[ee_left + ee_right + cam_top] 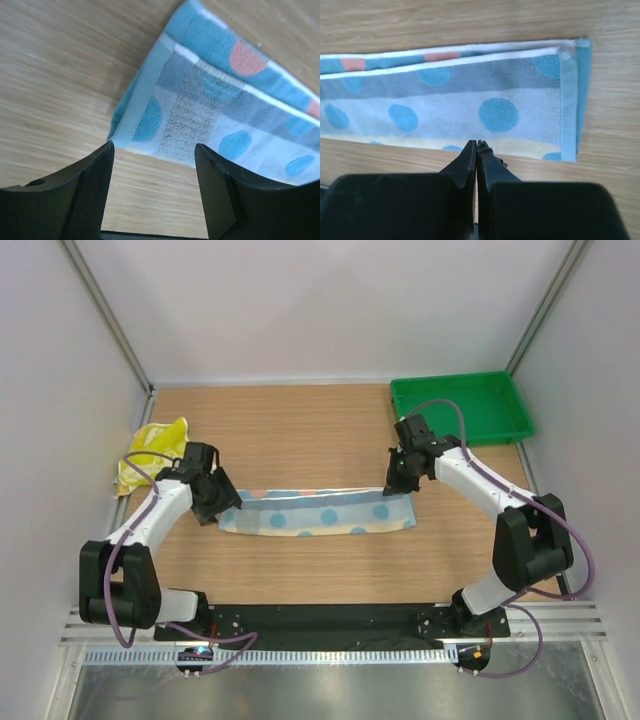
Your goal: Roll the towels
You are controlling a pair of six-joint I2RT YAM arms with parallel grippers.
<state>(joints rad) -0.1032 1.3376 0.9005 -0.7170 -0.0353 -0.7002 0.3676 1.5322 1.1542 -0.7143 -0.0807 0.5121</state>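
The left claw [154, 150] stands released, its two fingers spread with nothing between them. It is poised just over the left short end of the blue towel [315, 512], whose corner lies just beyond the fingertips and between their lines. The right claw [477, 143] is clenched tight with nothing visibly caught in it. Its tips point down at the far long edge of the same towel, close to the right short end, though I cannot tell whether they touch the cloth. The blue towel lies flat on the desk [300, 430], folded lengthwise into a long narrow strip running left to right between the two arms. Its dotted side faces up and an orange-pink spot shows along the far edge. No part of it is curled over yet, so I judge that the folding is finished and the rolling itself is about to start. The next move likely calls for one claw to pinch a short end through all the layers and turn it over onto the strip. The other would steady the cloth so the layers do not slide apart. The yellow towel [150, 455] sits crumpled at the far left, beyond the left arm and well apart from the strip, not yet rolled. A green tray [470, 405] waits in the far right corner.
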